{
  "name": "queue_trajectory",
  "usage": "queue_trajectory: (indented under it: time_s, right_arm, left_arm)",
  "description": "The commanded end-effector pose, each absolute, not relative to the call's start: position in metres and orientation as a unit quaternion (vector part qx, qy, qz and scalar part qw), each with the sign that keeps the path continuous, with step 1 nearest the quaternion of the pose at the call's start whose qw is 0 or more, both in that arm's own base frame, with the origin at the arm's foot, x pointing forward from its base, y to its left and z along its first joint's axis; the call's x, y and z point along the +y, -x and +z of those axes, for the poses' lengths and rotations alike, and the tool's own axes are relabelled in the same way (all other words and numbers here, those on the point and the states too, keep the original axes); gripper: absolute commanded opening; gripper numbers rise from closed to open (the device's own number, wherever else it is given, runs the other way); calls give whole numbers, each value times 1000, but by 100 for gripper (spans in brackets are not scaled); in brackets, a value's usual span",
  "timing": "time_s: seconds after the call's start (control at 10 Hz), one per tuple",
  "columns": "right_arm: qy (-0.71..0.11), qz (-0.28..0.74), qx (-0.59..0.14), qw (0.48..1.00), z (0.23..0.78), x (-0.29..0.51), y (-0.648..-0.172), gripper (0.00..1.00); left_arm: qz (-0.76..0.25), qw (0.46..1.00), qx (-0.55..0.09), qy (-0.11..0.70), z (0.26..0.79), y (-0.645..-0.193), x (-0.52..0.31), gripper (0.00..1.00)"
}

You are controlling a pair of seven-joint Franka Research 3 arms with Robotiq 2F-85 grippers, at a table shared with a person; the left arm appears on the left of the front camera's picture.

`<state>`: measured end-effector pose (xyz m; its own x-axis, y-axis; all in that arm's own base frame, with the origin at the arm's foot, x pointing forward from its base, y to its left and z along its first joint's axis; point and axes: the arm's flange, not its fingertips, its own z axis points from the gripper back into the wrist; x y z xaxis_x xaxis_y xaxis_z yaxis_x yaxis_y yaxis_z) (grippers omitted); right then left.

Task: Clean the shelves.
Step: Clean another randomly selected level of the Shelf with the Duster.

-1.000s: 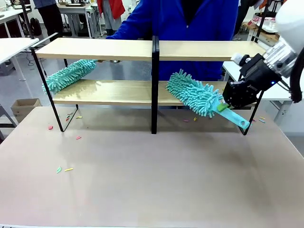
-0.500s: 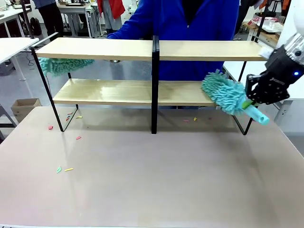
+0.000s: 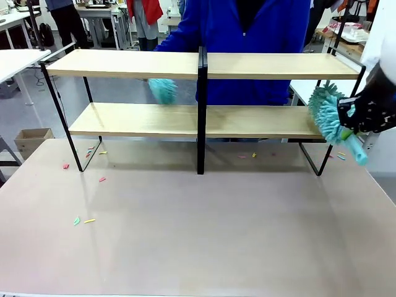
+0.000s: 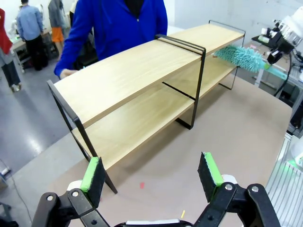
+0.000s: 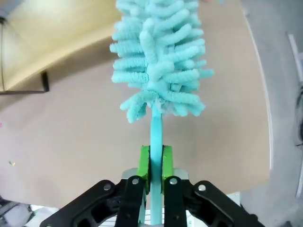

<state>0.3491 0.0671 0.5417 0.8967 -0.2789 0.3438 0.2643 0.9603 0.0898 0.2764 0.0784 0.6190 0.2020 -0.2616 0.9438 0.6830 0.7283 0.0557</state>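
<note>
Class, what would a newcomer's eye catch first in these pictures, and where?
A fluffy turquoise chenille duster, its plastic handle pinched in the right gripper, is at the right end of the two pale wooden shelves in their black metal frame. A second turquoise duster shows between the boards, left of the centre post, before a person in blue.

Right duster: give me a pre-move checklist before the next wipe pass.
1. Grip: right gripper shut on the duster handle. Ok.
2. Duster contact with the shelves: head sits at their right end; touching or not, cannot tell.
3. Right half of the shelves free: person's duster is left of the centre post. Ok.
4. Left gripper: open, empty, back from the shelves. Ok.
5. Table: scraps lie in front of the shelves. Not ok.
</note>
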Motion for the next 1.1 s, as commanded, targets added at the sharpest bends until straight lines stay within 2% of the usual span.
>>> queue_trajectory:
  time_s: [0.0, 0.3, 0.5, 0.7, 1.0]
  right_arm:
    - [-29, -87, -211, 973, 536, 77, -346, 0]
    - [-102, -36, -193, 975, 539, 79, -330, 0]
    - [-187, 2, -136, 973, 546, 73, -317, 0]
    - [-279, 75, -45, 956, 572, 35, -277, 0]
    - [-379, 160, -18, 911, 619, -50, -202, 0]
  left_arm:
    - [-317, 748, -550, 195, 618, -277, 78, 100]
    - [-317, 748, -550, 195, 618, -277, 78, 100]
    - [-317, 748, -550, 195, 618, -277, 78, 100]
    - [-317, 748, -550, 195, 618, -277, 78, 100]
    - [-317, 748, -550, 195, 618, -277, 78, 100]
